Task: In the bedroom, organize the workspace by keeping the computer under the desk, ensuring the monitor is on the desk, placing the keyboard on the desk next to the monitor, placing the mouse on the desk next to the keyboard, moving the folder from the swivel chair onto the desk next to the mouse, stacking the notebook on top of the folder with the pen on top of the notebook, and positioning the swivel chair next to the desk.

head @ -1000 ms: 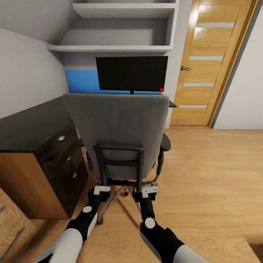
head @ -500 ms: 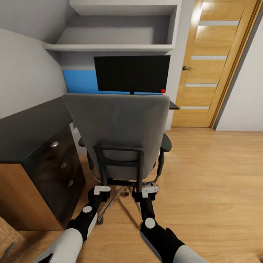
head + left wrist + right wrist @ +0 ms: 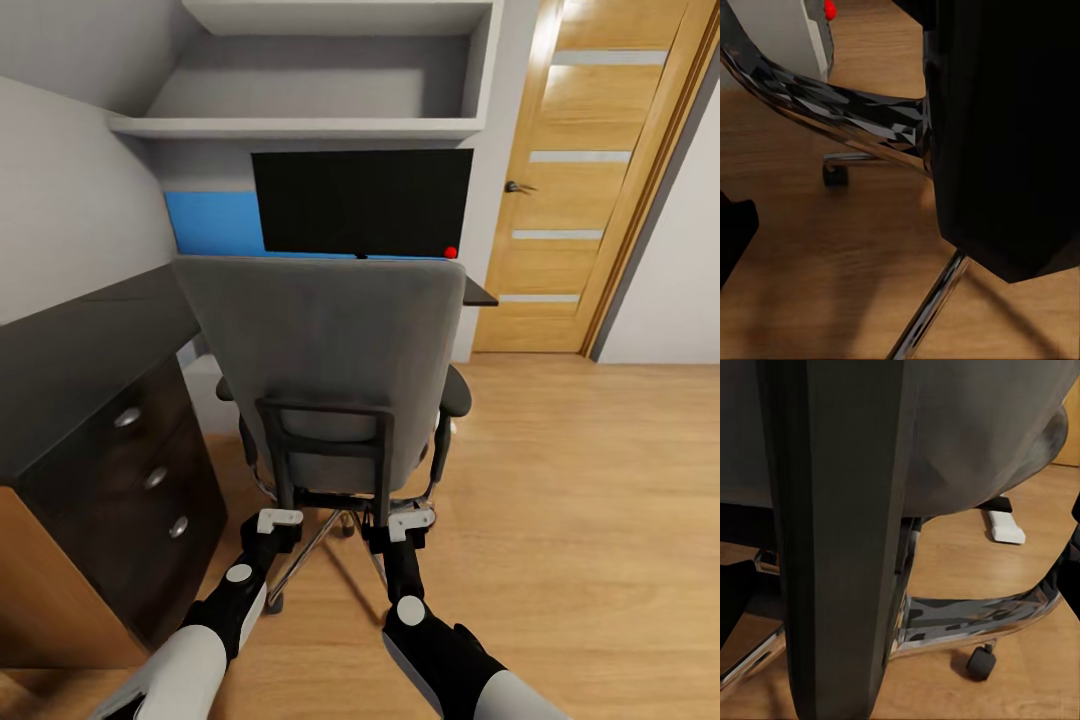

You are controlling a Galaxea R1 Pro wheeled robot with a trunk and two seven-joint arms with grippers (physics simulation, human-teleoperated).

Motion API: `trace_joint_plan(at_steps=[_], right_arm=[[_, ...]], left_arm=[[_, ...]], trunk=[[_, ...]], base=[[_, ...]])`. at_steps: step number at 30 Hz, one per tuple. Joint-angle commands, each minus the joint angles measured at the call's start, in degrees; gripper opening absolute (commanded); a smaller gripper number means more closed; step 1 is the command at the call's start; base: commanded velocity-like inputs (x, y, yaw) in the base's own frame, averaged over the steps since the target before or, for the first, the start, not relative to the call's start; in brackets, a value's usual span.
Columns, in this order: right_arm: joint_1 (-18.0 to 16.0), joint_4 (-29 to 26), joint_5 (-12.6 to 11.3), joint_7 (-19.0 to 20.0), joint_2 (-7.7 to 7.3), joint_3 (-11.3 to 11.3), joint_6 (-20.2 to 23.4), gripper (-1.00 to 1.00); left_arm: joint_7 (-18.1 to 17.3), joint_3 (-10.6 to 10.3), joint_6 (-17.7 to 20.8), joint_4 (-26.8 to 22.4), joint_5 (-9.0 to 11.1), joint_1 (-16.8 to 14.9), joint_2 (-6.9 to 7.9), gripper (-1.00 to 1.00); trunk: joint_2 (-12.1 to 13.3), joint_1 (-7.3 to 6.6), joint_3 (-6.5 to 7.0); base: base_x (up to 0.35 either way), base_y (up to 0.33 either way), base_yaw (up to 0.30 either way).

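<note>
since a second ago my whole view has slid toward the desk (image 3: 70,340), so the drawers with round knobs (image 3: 150,475) now sit lower and further left in my head view, the wooden chest has gone from the near left corner, and the monitor (image 3: 362,202) looks a little wider; the chair and my arms keep the same place in the view. the swivel chair (image 3: 320,350) stands straight ahead of me with its tall grey back facing me and its black frame at the lower back. my left gripper (image 3: 277,521) and my right gripper (image 3: 411,522) are both up against the bottom of that black frame, one at each lower corner; whether the pincers are clamped on it or just pressed to it i cannot tell, since the fingertips are hidden. in the left wrist view the black frame (image 3: 1009,135) is very close, with a chrome leg (image 3: 832,105) and a castor (image 3: 834,174) over the wood floor (image 3: 810,255). in the right wrist view a dark upright of the frame (image 3: 844,532) crosses the grey seat (image 3: 982,435), with a chrome leg and a castor (image 3: 980,664) below. the monitor stands on the far part of the desk beyond the chair, before the blue back panel (image 3: 212,222) and under white shelves (image 3: 300,127). a wooden door (image 3: 590,170) is at the far right.
</note>
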Motion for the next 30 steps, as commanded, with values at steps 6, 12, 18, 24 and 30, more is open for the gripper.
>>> trace_joint_plan(at_steps=[6, 12, 18, 24, 30], right_arm=[[-0.11, 0.03, -1.18, -0.67, -0.09, 0.02, -0.87, 1.0], [-0.13, 0.03, -1.18, -0.67, -0.09, 0.02, -0.88, 1.0], [-0.14, 0.03, -1.18, -0.67, -0.09, 0.02, -0.88, 1.0], [-0.12, 0.03, -1.16, -0.67, -0.09, 0.02, -0.85, 1.0], [-0.14, 0.03, -1.14, -0.67, -0.09, 0.02, -0.86, 1.0]], left_arm=[[0.24, 1.15, -0.18, -0.16, -0.24, -0.06, -0.05, 1.0], [0.25, 1.15, -0.18, -0.16, -0.29, -0.06, -0.05, 1.0], [0.23, 1.15, -0.26, -0.16, -0.27, -0.06, -0.05, 1.0], [0.19, 1.15, -0.27, -0.16, -0.24, -0.06, -0.05, 1.0], [0.19, 1.15, -0.27, -0.16, -0.23, -0.06, -0.05, 1.0]], trunk=[[-0.02, 0.01, -0.04], [-0.02, 0.01, -0.04], [-0.02, 0.01, -0.04], [-0.02, 0.01, -0.04], [-0.02, 0.01, -0.04]], base=[[0.211, -0.016, 0.0], [0.211, -0.076, 0.0], [0.212, -0.148, 0.0], [0.231, -0.164, 0.0], [0.303, -0.044, 0.0]])
